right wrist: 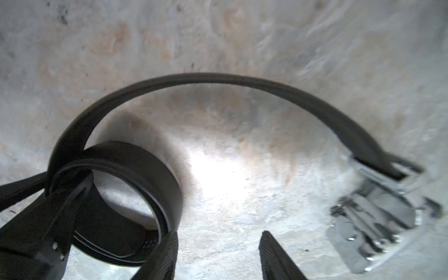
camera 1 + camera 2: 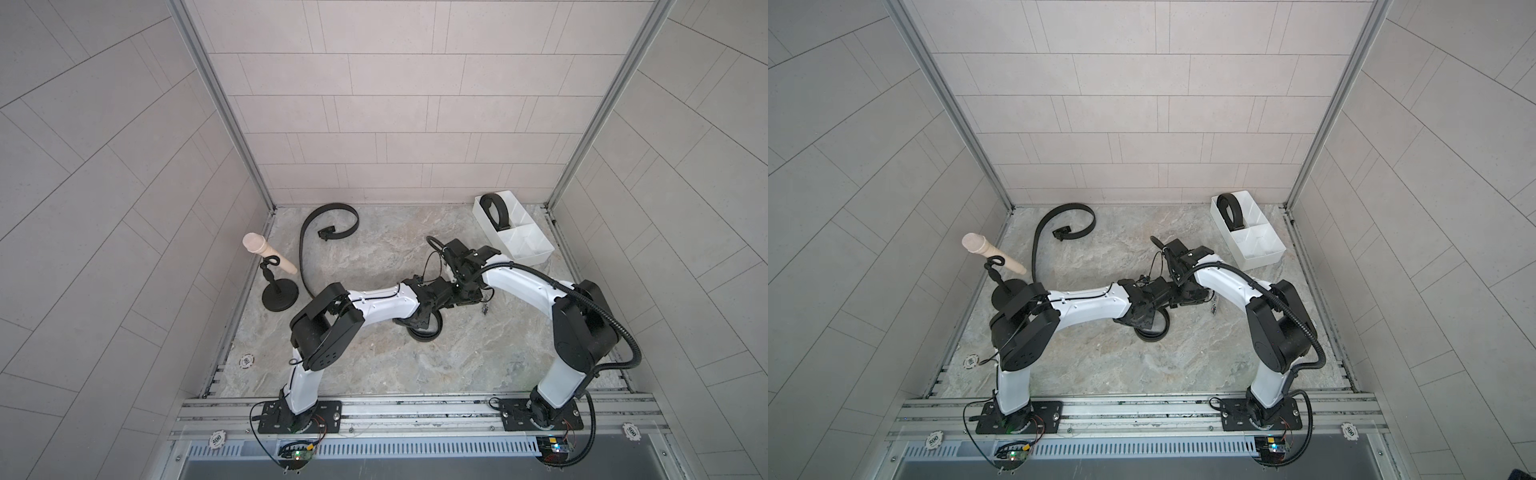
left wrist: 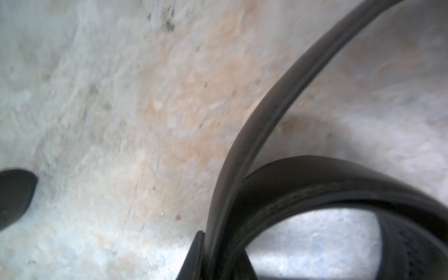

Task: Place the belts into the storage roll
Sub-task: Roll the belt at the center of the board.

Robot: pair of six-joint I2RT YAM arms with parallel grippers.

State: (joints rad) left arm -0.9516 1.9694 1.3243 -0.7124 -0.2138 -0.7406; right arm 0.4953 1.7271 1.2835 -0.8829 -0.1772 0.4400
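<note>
left gripper (image 3: 219,259) pinching half-coiled belt (image 1: 145,155), right gripper (image 1: 218,254) open near buckle (image 1: 378,213)

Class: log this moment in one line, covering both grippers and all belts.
left gripper shut on middle belt | right gripper open | coiled belt in tray | loose belt on table

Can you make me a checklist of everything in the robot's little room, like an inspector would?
Surface: marbled tabletop, nothing spilled seen.
Job's things: coiled belt in the long compartment of the storage roll; half-coiled belt at the centre, silvery buckle lying loose; loose belt curled near the back wall.
Clutter: black stand holding a beige peg, on the left.
Grippers: left tool shut on the half-coiled belt; right tool open, empty.
Cables: black hose along the right arm.
Surroundings: tiled walls, metal frame rails.
</note>
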